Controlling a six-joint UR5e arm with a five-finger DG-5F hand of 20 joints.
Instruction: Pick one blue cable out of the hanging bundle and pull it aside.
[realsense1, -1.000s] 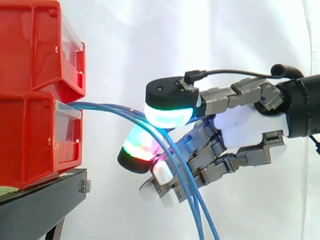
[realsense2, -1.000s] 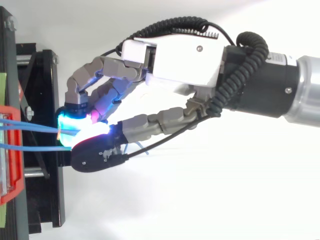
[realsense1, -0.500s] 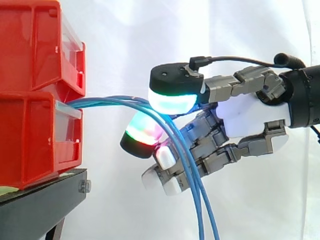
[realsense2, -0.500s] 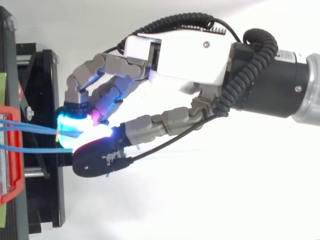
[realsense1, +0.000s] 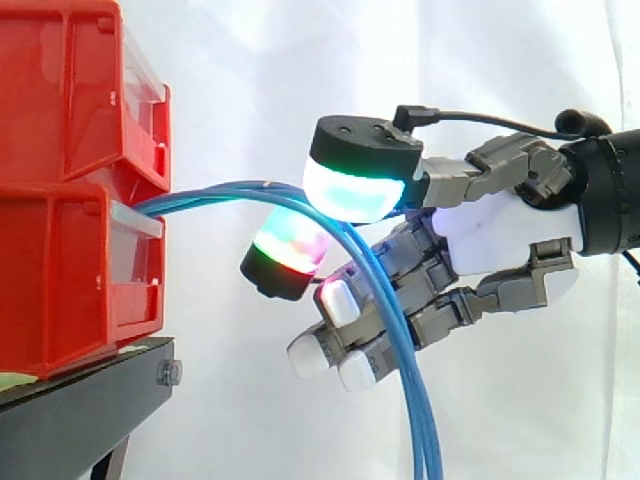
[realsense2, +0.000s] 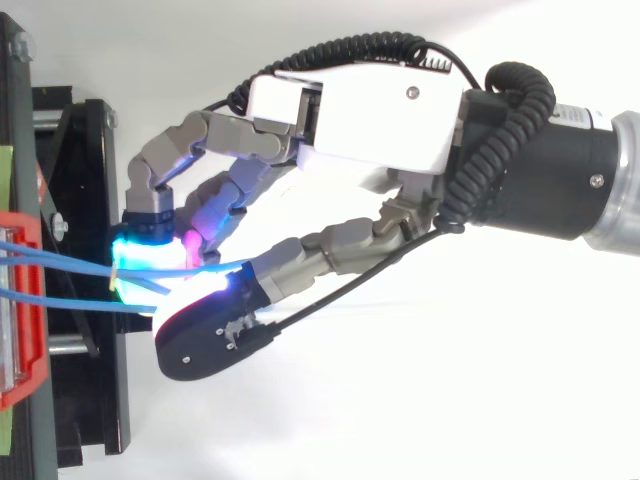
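Note:
Several thin blue cables (realsense1: 220, 192) come out of the lower red bin (realsense1: 60, 280), arch to the right and hang down past the bottom edge. My hand (realsense1: 500, 235) reaches in from the right with its fingers curled round the top of that arch. The cables run under the cyan-glowing thumb pad (realsense1: 352, 190) and over a green-and-red pad (realsense1: 288, 250). The lower white-tipped fingers (realsense1: 330, 350) sit behind the hanging strands. In the top view the cables (realsense2: 60, 262) split: one strand runs between the pads, the others end under the thumb (realsense2: 205, 335).
Two red bins are stacked at the left, the upper one (realsense1: 60, 90) above the cables' exit. They stand on a black stand (realsense1: 80, 410), which fills the left edge in the top view (realsense2: 90, 400). A white curtain hangs behind.
The hand has risen a little and drifted right. The thumb pad has lifted and spread from the other pad. The cables' arch stands higher and the hanging strands have swung right.

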